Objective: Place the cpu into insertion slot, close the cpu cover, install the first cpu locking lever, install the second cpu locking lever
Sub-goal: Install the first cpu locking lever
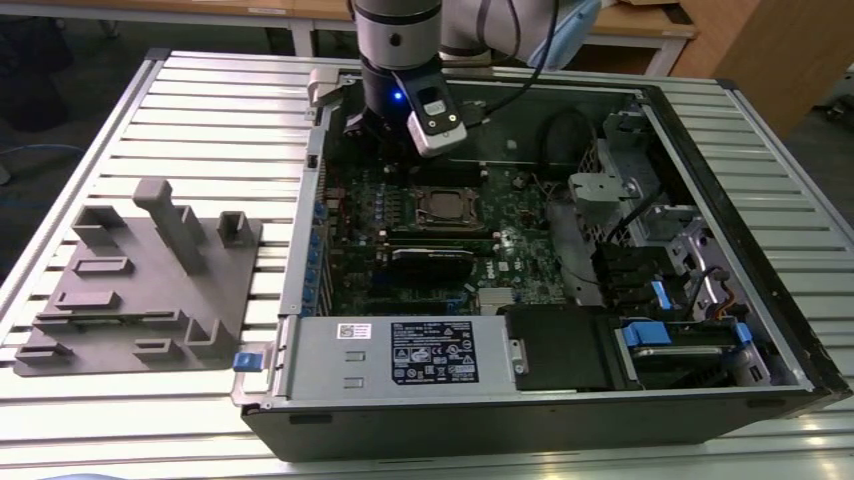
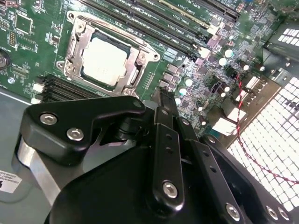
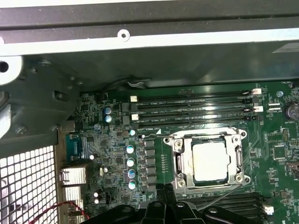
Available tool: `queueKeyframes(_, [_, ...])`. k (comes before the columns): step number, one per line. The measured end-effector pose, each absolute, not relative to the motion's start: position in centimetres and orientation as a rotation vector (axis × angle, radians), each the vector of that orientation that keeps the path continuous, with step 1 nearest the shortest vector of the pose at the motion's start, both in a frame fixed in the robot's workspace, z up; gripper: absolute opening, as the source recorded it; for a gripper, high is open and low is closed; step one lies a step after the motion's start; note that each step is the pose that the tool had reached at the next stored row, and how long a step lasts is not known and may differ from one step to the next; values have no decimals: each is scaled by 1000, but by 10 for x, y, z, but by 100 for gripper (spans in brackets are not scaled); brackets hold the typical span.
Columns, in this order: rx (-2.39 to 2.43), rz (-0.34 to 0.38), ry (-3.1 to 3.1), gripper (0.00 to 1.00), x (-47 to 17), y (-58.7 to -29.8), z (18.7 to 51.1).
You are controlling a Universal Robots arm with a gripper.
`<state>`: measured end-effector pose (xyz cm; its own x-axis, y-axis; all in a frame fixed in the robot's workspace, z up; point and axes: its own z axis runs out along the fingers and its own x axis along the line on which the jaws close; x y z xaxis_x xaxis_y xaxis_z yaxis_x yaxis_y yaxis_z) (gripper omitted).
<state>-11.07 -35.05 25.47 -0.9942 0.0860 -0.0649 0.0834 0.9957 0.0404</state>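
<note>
**Where My Sight Fails**

My gripper (image 3: pixel 166 189) runs off the picture's edge in the first wrist view. In the second wrist view its black body hides part of the motherboard (image 2: pixel 205 70). In the exterior view the cpu (image 1: pixel 447 208) is perhaps seated, but too small to tell.

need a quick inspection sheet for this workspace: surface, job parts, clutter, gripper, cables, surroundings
surface: slatted metal table carrying an open computer case.
job's things: cpu seated on the green motherboard, cpu cover lying flat around it.
clutter: grey fixture block on the table, at the exterior view's left of the case.
grippers: gripper above the board beside the cpu cover, jaws shut on nothing; contact cannot be told.
cables: red-and-black twisted wire near the mesh wall; black cables inside the case.
surroundings: wooden desks beyond the table.
</note>
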Motion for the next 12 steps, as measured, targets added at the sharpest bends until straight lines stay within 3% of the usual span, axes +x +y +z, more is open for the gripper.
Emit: queueKeyframes(12, [137, 70, 3142, 11, -109, -351, 254])
